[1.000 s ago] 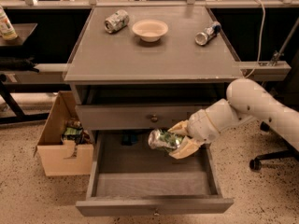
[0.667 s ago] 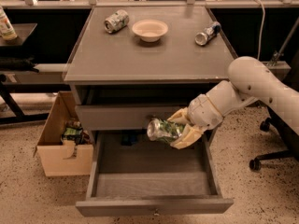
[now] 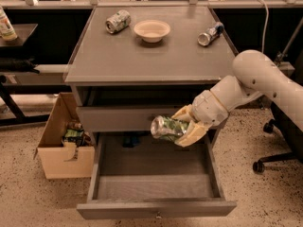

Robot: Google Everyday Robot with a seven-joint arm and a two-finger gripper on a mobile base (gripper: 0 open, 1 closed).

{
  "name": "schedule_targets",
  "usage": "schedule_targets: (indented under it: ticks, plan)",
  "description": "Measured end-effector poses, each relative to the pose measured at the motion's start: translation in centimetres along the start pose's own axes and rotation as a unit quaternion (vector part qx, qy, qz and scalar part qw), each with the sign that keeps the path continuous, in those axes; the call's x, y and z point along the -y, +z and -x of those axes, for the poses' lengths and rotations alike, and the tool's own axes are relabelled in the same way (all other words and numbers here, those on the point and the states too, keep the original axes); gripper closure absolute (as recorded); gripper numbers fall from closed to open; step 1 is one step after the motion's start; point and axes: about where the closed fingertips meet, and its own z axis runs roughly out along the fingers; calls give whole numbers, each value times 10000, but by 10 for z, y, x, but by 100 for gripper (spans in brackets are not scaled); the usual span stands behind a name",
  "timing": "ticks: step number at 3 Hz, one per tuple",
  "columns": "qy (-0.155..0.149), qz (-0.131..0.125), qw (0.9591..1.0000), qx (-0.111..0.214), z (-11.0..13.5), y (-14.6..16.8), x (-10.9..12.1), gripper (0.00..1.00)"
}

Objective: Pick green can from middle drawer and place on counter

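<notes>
My gripper (image 3: 182, 126) is shut on the green can (image 3: 168, 127), which lies on its side between the pale fingers. It hangs in front of the closed upper drawer front, above the open middle drawer (image 3: 156, 174), whose grey floor is bare. The counter (image 3: 147, 56) is the grey cabinet top above and behind the can. My white arm reaches in from the right.
On the counter stand a pale bowl (image 3: 151, 30), a silvery-white can (image 3: 118, 21) on its side at the back left and a slim silver-and-blue can (image 3: 209, 33) at the back right. A cardboard box (image 3: 61, 145) sits left of the cabinet; an office chair base (image 3: 274, 145) is at the right.
My gripper has risen with the green can, from just above the drawer floor area up to the level of the upper drawer front.
</notes>
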Motion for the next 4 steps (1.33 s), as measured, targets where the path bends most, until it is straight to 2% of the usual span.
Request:
schedule_targets:
  ticks: [1, 2, 3, 4]
  plan:
    - [85, 7, 9998, -202, 16, -36, 4, 100]
    - [100, -105, 9988, -464, 41, -76, 9, 100]
    - [131, -350, 9977, -573, 51, -110, 23, 100]
    - [175, -699, 9958, -568, 48, -135, 48, 100]
